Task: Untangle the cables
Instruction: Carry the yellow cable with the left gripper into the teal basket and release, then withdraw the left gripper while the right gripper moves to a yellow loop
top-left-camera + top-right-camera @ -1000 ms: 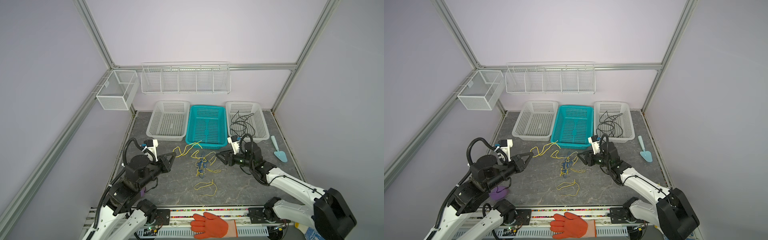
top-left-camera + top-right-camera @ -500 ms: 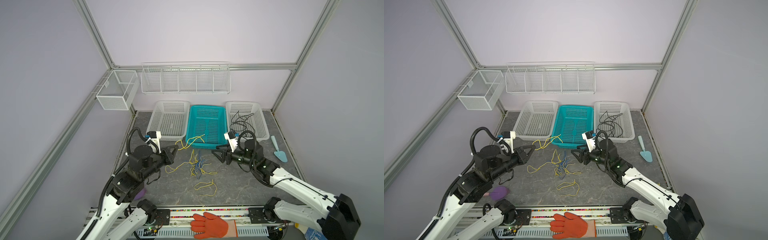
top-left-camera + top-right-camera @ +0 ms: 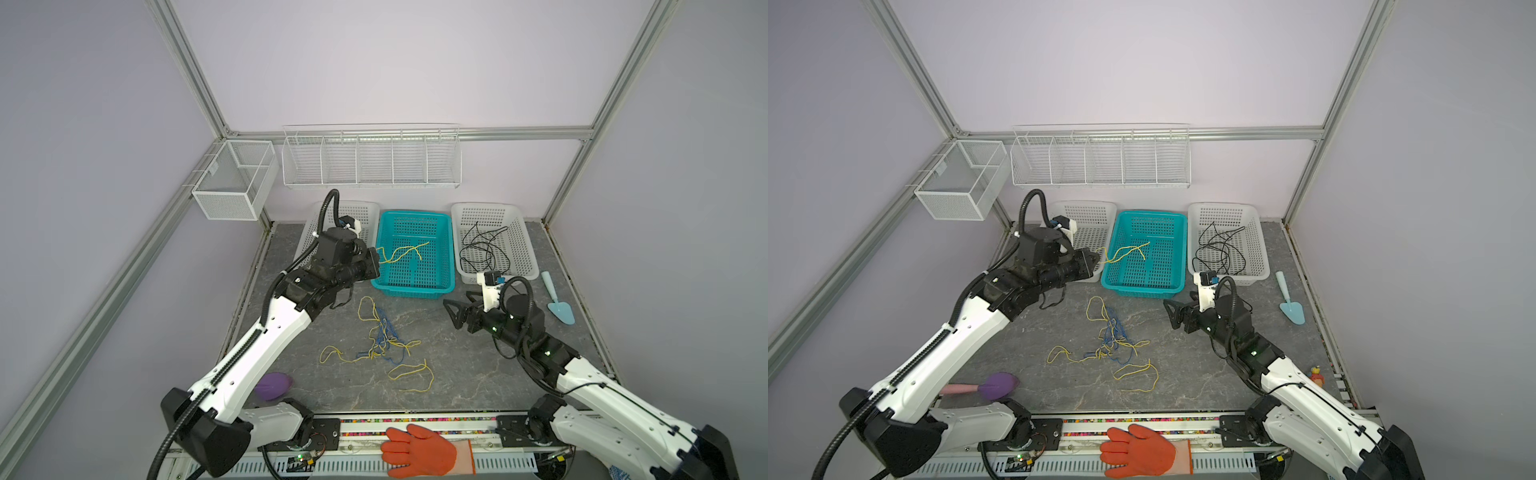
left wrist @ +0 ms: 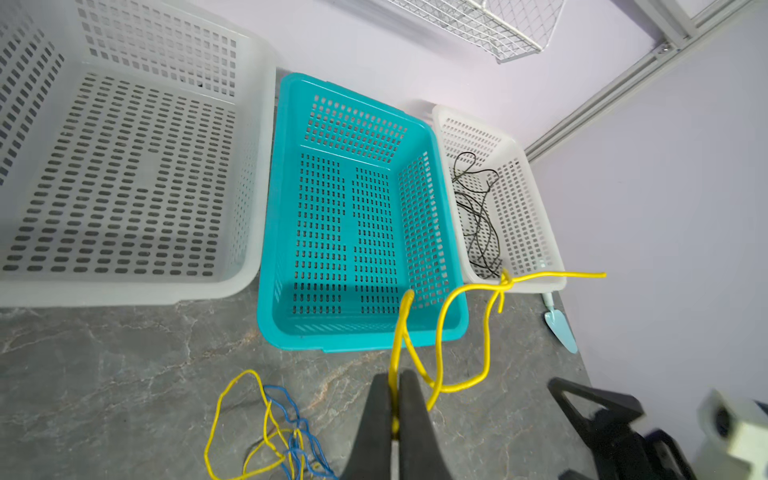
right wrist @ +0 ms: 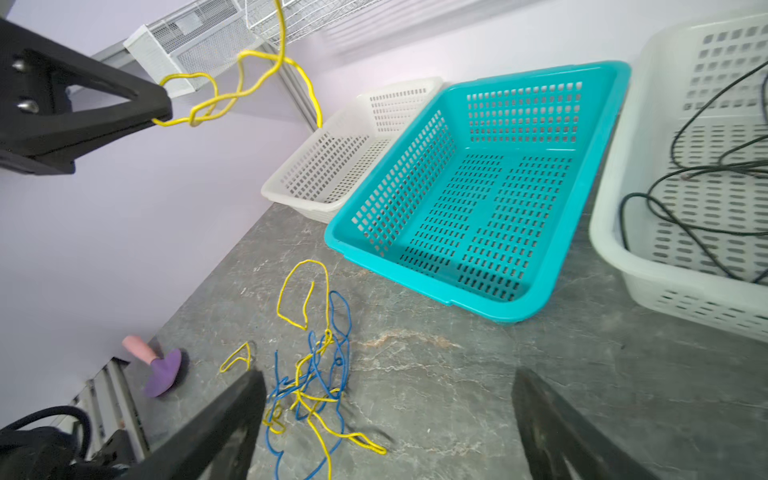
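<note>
- While the left gripper [image 3: 375,261] is pinching one yellow cable [image 3: 405,252] up in the air by the teal basket [image 3: 411,289] in both top views, the right gripper [image 3: 456,301] is hanging wide open, at 2 o'clock from the yellow-and-blue tangle [image 3: 384,340] lying on the table [image 3: 465,374].
- Black cables [image 3: 484,251] are sitting in the white basket [image 3: 522,245], 3 o'clock from teal.
- Left wrist: fingers [image 4: 374,415] are squeezing that yellow cable.
- Right wrist: jaws are gaping on nothing, tangle just ahead.
</note>
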